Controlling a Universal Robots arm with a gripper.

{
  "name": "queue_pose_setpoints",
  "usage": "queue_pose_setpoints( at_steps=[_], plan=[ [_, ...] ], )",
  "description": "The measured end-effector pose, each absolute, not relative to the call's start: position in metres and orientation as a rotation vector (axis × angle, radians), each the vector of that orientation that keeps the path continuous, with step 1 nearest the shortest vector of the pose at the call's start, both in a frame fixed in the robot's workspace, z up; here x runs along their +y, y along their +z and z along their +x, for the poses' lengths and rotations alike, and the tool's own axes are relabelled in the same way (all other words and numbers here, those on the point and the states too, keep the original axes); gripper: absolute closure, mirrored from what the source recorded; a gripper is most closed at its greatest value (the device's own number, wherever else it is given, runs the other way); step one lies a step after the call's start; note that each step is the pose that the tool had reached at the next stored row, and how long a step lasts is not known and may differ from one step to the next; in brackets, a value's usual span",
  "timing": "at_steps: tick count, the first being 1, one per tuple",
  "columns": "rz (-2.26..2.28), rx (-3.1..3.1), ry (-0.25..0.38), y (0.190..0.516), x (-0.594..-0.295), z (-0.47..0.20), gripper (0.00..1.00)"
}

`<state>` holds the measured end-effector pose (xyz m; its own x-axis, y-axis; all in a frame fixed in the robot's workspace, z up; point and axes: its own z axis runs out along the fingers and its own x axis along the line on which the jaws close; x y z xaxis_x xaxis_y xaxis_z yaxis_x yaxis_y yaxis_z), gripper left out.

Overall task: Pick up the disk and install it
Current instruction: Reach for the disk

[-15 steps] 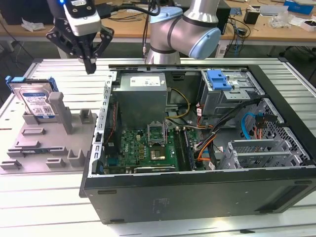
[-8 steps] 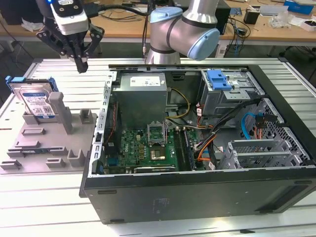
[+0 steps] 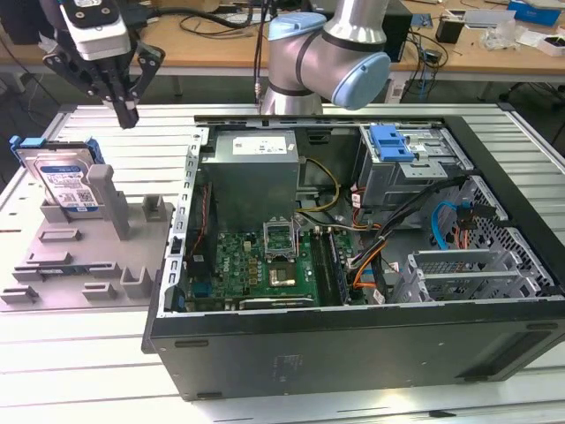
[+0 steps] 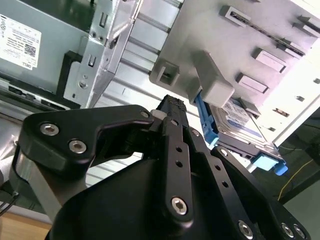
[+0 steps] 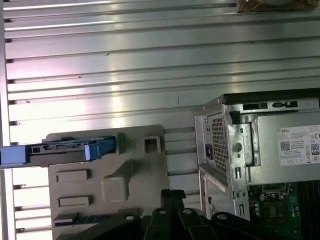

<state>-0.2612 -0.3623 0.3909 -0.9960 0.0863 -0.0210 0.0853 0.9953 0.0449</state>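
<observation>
- Disk [image 3: 64,177] is seen on edge in the grey holder [image 3: 88,256], at the exterior view's left of the computer case [image 3: 353,336].
- Gripper [image 3: 127,115] is noted above the holder, closed on nothing, apart from the disk.

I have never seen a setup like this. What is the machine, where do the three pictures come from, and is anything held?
The grey and blue machine is a robot arm. One picture comes from a camera off the arm. The other two come from cameras riding near the arm's wrist, looking past its black end effector. On the ribbed metal table sit an opened computer case and a grey holder. The disk, silver in a blue frame, stands on edge in that holder. The end effector hangs over the holder, clear of the disk, shut and holding nothing.
</observation>
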Motion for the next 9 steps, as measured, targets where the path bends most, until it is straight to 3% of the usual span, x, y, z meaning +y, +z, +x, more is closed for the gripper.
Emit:
queue_pose_setpoints(
  at_steps=[9],
  plan=[
    [0.137, 3.115, 0.069, 0.390, -0.357, -0.285, 0.89]
  ],
)
